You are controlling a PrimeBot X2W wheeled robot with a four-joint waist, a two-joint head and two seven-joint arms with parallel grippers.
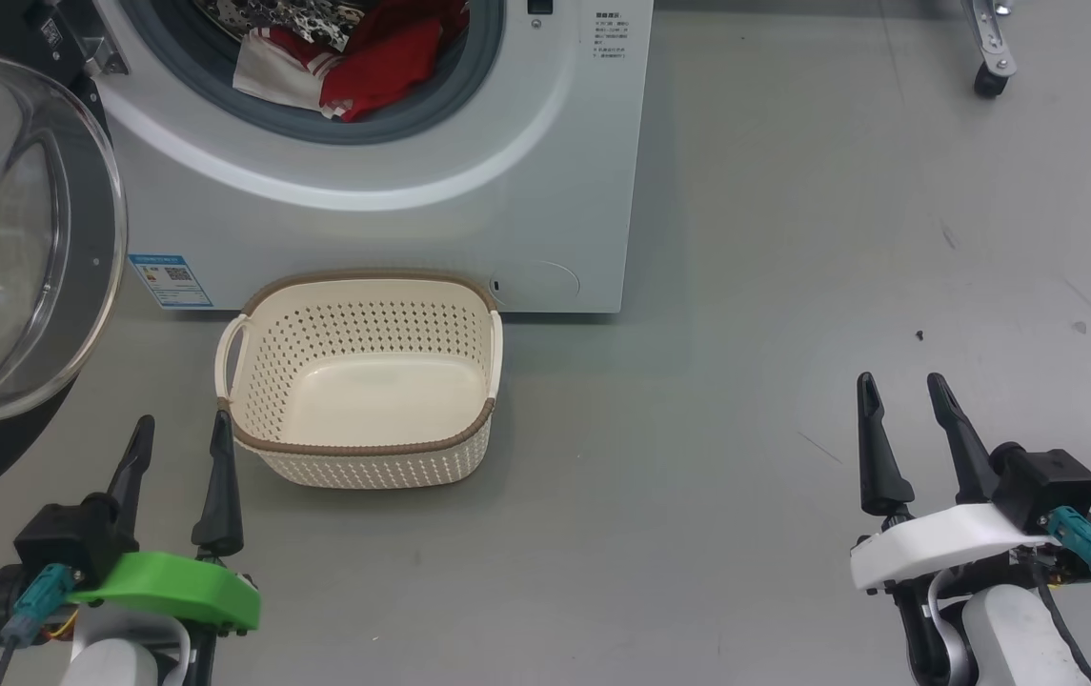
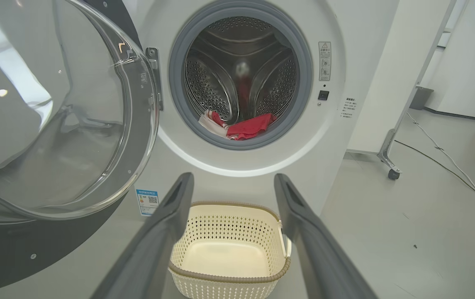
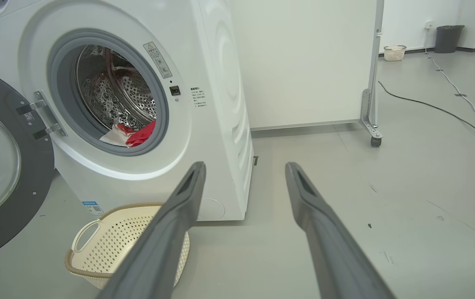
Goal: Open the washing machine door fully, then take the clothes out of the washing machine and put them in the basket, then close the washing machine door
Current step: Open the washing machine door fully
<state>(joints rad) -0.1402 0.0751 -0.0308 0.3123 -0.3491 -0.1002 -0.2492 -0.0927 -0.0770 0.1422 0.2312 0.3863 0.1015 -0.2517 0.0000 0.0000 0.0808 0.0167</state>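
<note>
The white washing machine [image 1: 412, 229] stands ahead with its door [image 1: 11, 238] swung open to the left, the glass bowl bulging toward me. Red and white clothes [image 1: 354, 62] lie at the drum's front lip, also seen as clothes [image 2: 243, 126] and clothes [image 3: 131, 135]. The cream basket [image 1: 469, 433] sits on the floor before the machine, with nothing inside. My left gripper [image 1: 181, 429] is open, held well above the floor short of the basket, pointing ahead toward the machine. My right gripper [image 1: 904, 389] is open, far right over bare floor, holding nothing.
Grey floor [image 1: 793, 286] spreads to the right of the machine. A wheeled white panel's castor [image 1: 991, 81] stands at the back right, cables [image 3: 449, 110] run along the floor, and a small basket and dark bin [image 3: 449, 37] stand by the far wall.
</note>
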